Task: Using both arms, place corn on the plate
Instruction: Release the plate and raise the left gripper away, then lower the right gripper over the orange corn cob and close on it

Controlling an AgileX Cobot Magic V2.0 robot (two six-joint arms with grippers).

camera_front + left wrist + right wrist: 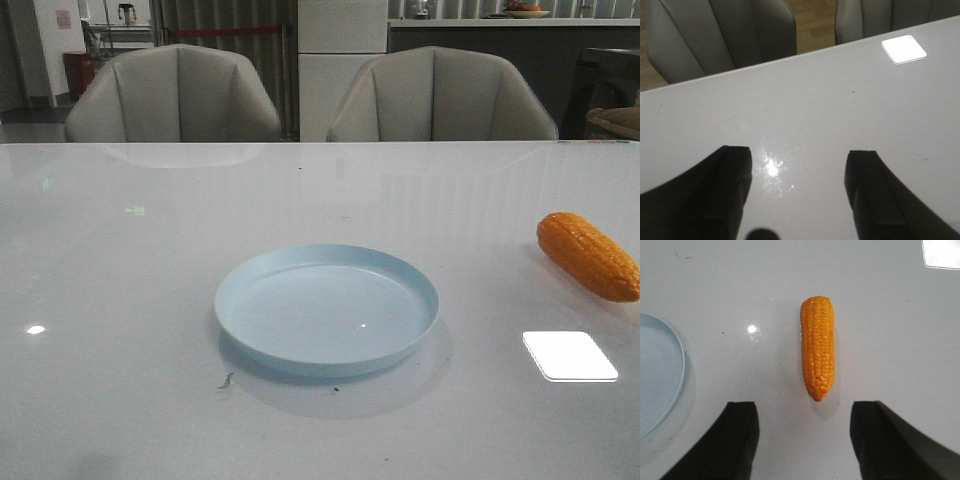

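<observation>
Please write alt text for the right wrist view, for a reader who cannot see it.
An orange corn cob lies on the white table, in line with the gap between the open right hand and not touching it. The pale blue plate shows partly at one edge, apart from the corn.

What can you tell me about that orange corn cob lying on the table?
The corn is a glossy orange cob with neat rows of bumpy kernels, blunt at one end and tapering to a point at the other. It looks like plastic. It lies flat on the white table, right of the plate and apart from it. Nothing grips it; the right gripper is open above it.
</observation>
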